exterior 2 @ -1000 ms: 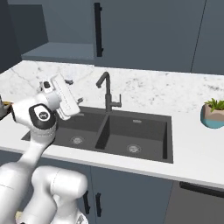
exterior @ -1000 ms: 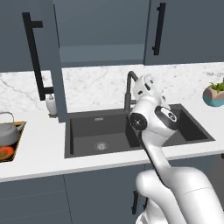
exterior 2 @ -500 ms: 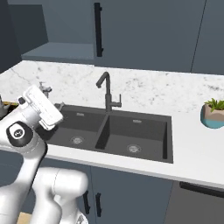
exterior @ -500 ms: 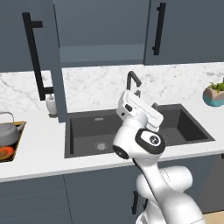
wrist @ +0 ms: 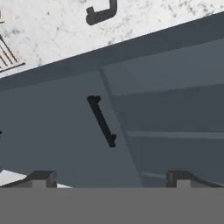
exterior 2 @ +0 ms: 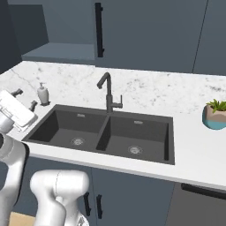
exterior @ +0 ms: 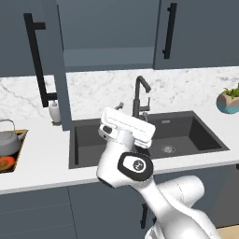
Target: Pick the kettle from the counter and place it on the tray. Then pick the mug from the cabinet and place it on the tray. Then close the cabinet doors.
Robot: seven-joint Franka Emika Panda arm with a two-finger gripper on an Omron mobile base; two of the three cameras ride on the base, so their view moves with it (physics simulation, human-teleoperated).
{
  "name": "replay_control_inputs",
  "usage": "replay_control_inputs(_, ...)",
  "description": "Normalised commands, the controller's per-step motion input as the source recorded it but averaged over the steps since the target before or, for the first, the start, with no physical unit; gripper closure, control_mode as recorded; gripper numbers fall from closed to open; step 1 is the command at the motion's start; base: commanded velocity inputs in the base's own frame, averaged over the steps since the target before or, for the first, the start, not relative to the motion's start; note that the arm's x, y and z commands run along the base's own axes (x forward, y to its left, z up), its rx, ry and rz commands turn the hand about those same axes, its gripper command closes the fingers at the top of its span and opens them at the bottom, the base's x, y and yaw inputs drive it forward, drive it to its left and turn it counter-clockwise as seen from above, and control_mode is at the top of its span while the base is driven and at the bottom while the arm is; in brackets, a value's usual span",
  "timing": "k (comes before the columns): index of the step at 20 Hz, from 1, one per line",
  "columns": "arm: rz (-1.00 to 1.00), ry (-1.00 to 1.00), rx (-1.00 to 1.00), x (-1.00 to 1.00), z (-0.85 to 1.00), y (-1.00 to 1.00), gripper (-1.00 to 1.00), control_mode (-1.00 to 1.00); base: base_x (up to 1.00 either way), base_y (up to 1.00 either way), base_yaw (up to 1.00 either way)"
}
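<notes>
the cabinet (exterior: 107, 32) hangs open above the white marble surface (exterior: 42, 154), its inner shelf bare where it shows, with one of the cabinet doors (exterior: 32, 51) swung out at the left and its long black bar handle running down it. in the left base view the end effector (exterior: 120, 106) sits low in front of the black double sink (exterior: 140, 135), and the cabinet opening lies at about twelve o'clock from it, well above. the tray (exterior: 7, 161) sits at nine o'clock from the end effector, well apart, cut off by the picture's left edge so just its right end shows. the kettle (exterior: 8, 142) stands on the tray, also partly cut off at the left edge.

the end effector is spread wide and carries nothing; in the hand view (wrist: 109, 177) its two dark tips stand far apart at the bottom, looking at the slate-blue cabinet with a black handle. in the right base view the end effector (exterior 2: 22, 99) is at the left edge, half cut off, just beside the small white soap bottle (exterior 2: 43, 94). the mug cannot be made out in any view.
</notes>
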Motion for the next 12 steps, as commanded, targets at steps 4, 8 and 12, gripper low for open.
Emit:
replay_control_inputs(4, -0.04, 0.0, -0.18, -0.31, 0.03, 0.83, -1.0, -1.0, 0.0, 0.0, 0.0)
replay_control_inputs(8, -0.09, 0.0, -0.1, -0.38, 0.06, 0.7, -1.0, -1.0, 0.0, 0.0, 0.0)
replay_control_inputs(12, 0.0, -0.05, -0.02, -0.38, 0.01, 0.18, -1.0, -1.0, 0.0, 0.0, 0.0)
